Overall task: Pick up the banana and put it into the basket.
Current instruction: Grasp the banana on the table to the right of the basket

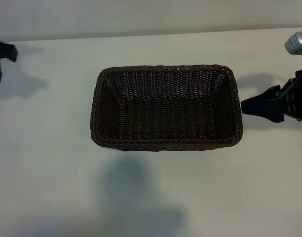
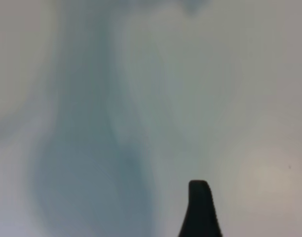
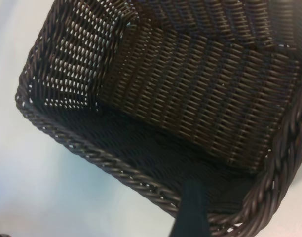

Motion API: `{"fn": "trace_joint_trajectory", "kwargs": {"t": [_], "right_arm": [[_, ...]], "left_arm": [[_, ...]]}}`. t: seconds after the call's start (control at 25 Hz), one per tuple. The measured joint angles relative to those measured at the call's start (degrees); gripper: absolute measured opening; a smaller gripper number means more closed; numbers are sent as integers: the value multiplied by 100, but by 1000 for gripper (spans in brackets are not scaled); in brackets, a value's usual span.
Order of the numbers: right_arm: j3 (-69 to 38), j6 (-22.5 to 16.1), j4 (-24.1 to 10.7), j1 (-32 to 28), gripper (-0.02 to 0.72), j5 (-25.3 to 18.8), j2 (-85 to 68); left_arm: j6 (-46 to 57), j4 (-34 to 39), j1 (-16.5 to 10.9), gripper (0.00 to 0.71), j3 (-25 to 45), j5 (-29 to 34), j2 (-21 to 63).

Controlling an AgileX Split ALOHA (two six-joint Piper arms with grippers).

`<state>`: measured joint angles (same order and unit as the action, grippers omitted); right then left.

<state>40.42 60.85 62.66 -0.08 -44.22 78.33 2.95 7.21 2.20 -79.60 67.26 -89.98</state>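
Observation:
The dark-brown woven basket [image 1: 167, 107] stands in the middle of the white table, and its inside shows nothing but weave. No banana shows in any view. My right gripper [image 1: 250, 105] hovers just off the basket's right end, open and holding nothing. In the right wrist view one black finger [image 3: 193, 210] hangs over the braided rim of the basket [image 3: 111, 165]. My left gripper [image 1: 0, 58] is moving high above the table at the far left, away from the basket. Its wrist view shows one black finger [image 2: 200, 210] over bare tabletop, with nothing in its grasp.
White tabletop [image 1: 52, 173] surrounds the basket on all sides. A soft shadow lies on the table in front of the basket. The table's back edge runs along the top of the exterior view.

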Motion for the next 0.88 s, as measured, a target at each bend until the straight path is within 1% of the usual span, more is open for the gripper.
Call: {"fn": "trace_joint_trajectory", "kwargs": {"t": [0.16,0.44,0.6,0.68,0.88], "right_arm": [[0,-6,0,0,581,0,0],[0,-6,0,0,581,-16,0],[0,-6,0,0,581,-19,0],[0,-6,0,0,581,-24,0],[0,-6,0,0,581,-47,0]], "left_arm": [[-66,-66,0,558,738,5,1004],[-71,-66,0,558,2355,-39,2911],[-71,-72,0,558,3338,-386,4061],[-71,-78,0,558,3825,-588,4774],[-71,-89,0,558,4819,-790,5926]]}}
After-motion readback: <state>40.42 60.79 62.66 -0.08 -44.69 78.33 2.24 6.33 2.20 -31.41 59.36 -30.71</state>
